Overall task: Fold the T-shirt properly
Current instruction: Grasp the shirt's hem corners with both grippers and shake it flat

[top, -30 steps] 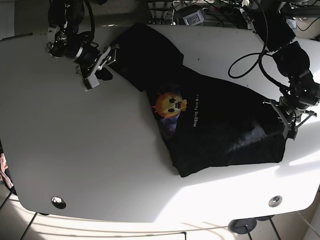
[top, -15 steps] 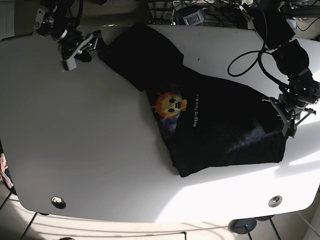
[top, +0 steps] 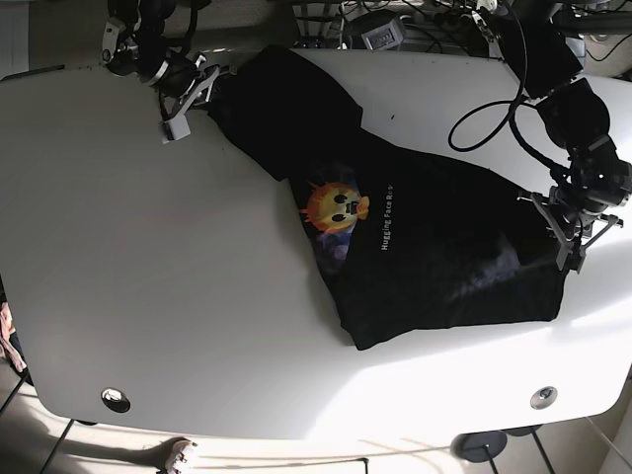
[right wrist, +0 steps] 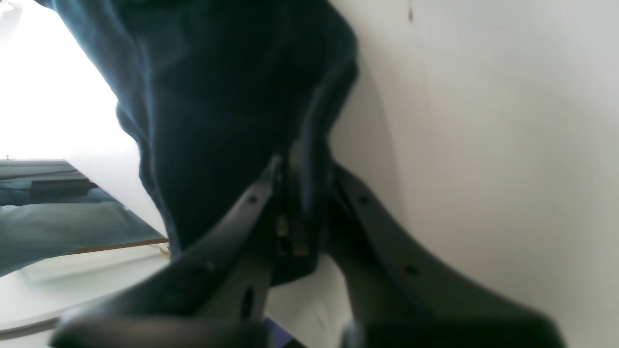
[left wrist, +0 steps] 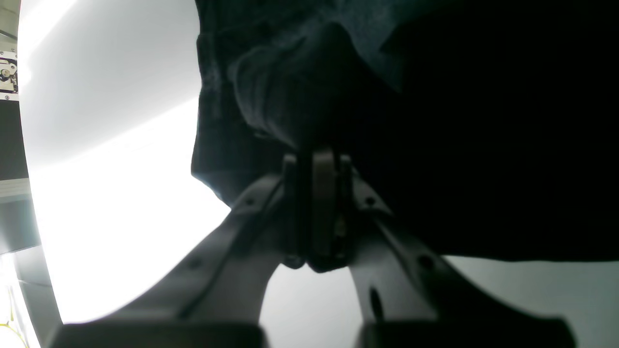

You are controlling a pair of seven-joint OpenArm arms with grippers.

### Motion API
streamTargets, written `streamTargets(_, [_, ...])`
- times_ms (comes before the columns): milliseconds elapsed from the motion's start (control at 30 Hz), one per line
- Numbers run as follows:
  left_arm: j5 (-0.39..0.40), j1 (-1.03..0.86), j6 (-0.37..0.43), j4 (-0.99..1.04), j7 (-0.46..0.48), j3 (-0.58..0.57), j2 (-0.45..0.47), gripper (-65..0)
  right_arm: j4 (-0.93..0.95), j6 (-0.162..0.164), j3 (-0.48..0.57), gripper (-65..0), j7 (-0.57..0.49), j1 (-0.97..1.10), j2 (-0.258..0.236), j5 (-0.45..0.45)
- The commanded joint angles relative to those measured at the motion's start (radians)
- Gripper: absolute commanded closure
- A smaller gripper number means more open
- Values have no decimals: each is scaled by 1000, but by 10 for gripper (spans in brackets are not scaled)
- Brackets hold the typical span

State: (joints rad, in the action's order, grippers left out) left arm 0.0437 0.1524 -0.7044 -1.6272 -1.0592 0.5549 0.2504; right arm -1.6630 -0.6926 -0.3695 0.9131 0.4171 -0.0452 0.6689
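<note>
Hard sunlight across desk [top: 197, 296], bright patch at lower right in base view. Left wrist view: desk blown out at left, shirt [left wrist: 483, 121] nearly black. Right wrist view soft, claw [right wrist: 300, 203] blurred.

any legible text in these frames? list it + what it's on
"Hugging Face" plus a short last word too small to read: white print on the black T-shirt, beside its yellow face graphic.
Neither wrist view shows any text.
</note>
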Motion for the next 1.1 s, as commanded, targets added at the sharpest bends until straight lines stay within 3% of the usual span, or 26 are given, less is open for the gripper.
streamTargets(33, [6, 25, 6, -84, 15, -8, 16, 0, -22, -6, -3, -21, 2, -7, -43, 12])
streamTargets(233, [8, 111, 6, -222, 10, -131, 5, 0, -138, -6, -3, -21, 30, -106, -141, 7])
streamTargets(400, [0, 255, 6, -210, 10, -218, -70, 0, -145, -6, -4, -21, 122, -344, -233, 4])
streamTargets(567, [2, 407, 6, -100, 10, -275, -119, 0, -130, -6, -4, -21, 197, -567, -295, 2])
streamTargets(867, [8, 827, 16, 253, 18, -309, -151, 0, 171, -6, 7, -21, 314, -1072, -410, 4])
streamTargets(1100, [8, 1013, 16, 296, 61, -304, -151, 0, 251, -6, 39, -21, 416, -1421, -450, 9])
